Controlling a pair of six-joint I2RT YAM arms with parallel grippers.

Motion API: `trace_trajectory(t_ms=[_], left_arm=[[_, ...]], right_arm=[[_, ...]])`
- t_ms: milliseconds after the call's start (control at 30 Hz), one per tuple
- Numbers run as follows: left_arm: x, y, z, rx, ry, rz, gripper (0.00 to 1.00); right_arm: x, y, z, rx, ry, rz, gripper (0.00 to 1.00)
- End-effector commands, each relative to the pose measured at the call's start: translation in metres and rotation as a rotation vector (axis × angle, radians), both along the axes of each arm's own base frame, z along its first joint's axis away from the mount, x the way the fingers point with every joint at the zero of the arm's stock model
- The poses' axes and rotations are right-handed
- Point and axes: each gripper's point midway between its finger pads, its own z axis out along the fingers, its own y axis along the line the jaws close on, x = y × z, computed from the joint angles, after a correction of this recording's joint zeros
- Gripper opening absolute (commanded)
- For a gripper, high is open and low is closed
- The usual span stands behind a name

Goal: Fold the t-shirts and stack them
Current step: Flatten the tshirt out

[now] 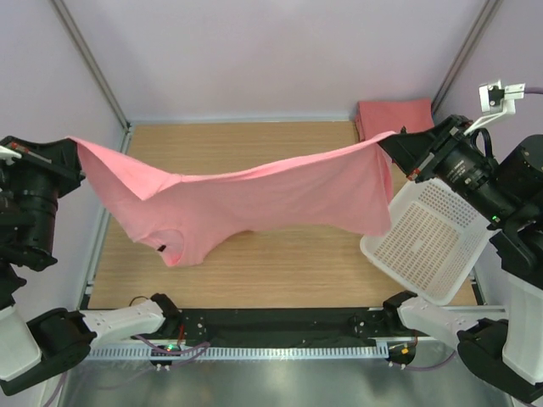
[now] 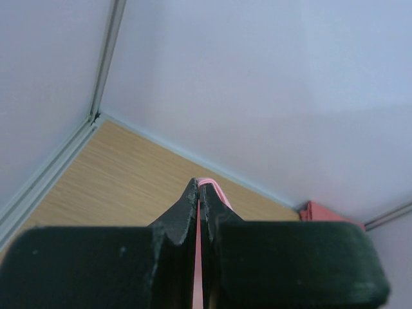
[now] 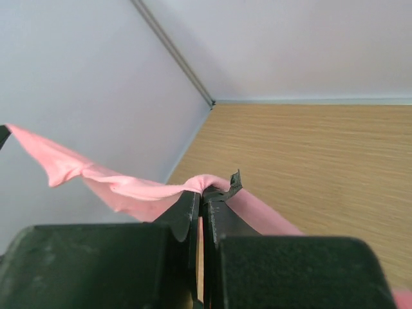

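Pink t-shirt (image 1: 254, 199): held over the table (image 1: 280, 271), not folded yet.
Left fingers (image 2: 185, 215): shut on one end.
Right fingers (image 3: 187, 212): shut on the other end.
Done: one folded t-shirt (image 1: 394, 114), far corner.

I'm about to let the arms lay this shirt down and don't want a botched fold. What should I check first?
1. Left gripper shut on the salmon-pink cotton t-shirt: ok.
2. Right gripper shut on its other end: ok.
3. Shirt hanging flat and taut: not ok, it sags with a fold near the left gripper.
4. Wooden table free beneath it: cannot tell, the shirt hides part.
5. Hem apart from the white plastic mesh basket: cannot tell.
6. Folded coral t-shirt lying in the far right corner: ok.
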Motion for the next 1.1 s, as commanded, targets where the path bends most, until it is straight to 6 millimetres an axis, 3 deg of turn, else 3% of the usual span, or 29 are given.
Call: trace_trajectory(t_ms=[0,133,233,467,667,800,933,1000,1067], left_arm=[[-0.003,-0.002,-0.01,0.021,0.031,-0.03,0.0],[-0.023,0.013,0.014,-0.019,-0.077,-0.069,0.0],[-0.036,0.013,0.034,-0.061,-0.185,-0.147,0.0],[-0.067,0.013,0.075,-0.16,-0.363,-0.296,0.0],[-0.086,0.013,0.09,-0.223,-0.429,-0.368,0.0],[-0.074,0.0,0.091,-0.201,-0.398,-0.377,0.0],[-0.046,-0.005,0.077,-0.083,-0.306,-0.274,0.0],[-0.028,-0.001,0.061,-0.015,-0.233,-0.179,0.0],[-0.003,-0.017,0.037,0.108,-0.152,-0.141,0.0]], right_arm=[[-0.013,0.019,0.0,-0.037,-0.028,0.141,0.01],[-0.034,0.012,0.001,-0.046,-0.043,0.16,0.01],[-0.048,0.007,-0.001,-0.004,-0.049,0.161,0.01],[-0.085,-0.012,0.039,0.217,-0.175,0.134,0.01],[-0.098,-0.014,0.058,0.325,-0.182,0.157,0.01],[-0.093,-0.02,0.064,0.343,-0.184,0.112,0.01],[-0.066,-0.023,0.055,0.304,-0.148,0.025,0.01],[-0.039,-0.017,0.035,0.246,-0.101,-0.007,0.01],[-0.003,-0.009,0.003,0.17,-0.014,-0.057,0.01]])
